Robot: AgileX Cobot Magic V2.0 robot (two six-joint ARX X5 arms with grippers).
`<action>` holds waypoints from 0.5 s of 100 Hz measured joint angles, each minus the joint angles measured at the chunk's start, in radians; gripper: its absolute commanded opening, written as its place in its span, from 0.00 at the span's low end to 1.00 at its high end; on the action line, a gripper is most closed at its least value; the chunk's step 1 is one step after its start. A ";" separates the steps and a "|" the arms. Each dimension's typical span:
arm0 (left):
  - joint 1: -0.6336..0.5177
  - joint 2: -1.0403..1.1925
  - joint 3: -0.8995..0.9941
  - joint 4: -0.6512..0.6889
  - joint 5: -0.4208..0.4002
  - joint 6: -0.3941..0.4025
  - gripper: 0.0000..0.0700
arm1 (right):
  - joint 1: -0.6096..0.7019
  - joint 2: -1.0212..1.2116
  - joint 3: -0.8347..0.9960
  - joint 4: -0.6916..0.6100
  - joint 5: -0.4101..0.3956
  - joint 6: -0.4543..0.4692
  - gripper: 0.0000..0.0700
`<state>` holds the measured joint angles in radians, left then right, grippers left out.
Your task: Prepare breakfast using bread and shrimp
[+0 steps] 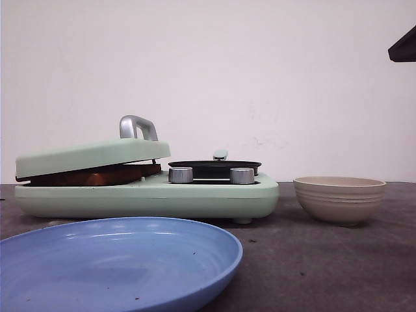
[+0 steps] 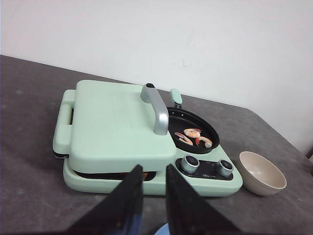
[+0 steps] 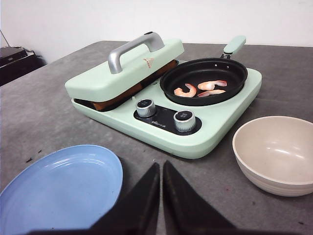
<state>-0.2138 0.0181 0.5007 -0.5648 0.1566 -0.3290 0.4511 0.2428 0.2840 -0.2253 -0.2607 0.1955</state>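
Brown-crusted bread slices pressed under mint-green hinged lid to toast; curled pink shrimp in black round pan at three o'clock — frying. Left gripper narrowly parted, right gripper nearly closed — both empty.

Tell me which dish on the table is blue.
The plate nearest the robot is blue, wide and shallow. The bowl beside the cooker is beige, deep and ribbed.
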 measured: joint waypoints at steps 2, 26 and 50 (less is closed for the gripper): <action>0.000 0.000 0.000 0.000 0.000 0.000 0.02 | 0.000 0.000 0.000 0.000 0.000 0.000 0.00; 0.004 0.000 -0.002 -0.016 -0.022 0.019 0.02 | 0.000 0.000 0.000 0.000 0.000 0.003 0.00; 0.045 -0.014 -0.246 0.497 -0.185 0.211 0.04 | 0.000 0.000 0.000 0.000 0.000 0.003 0.00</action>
<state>-0.1684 0.0036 0.2546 -0.0677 -0.0284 -0.1181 0.4511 0.2428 0.2840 -0.2253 -0.2607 0.1989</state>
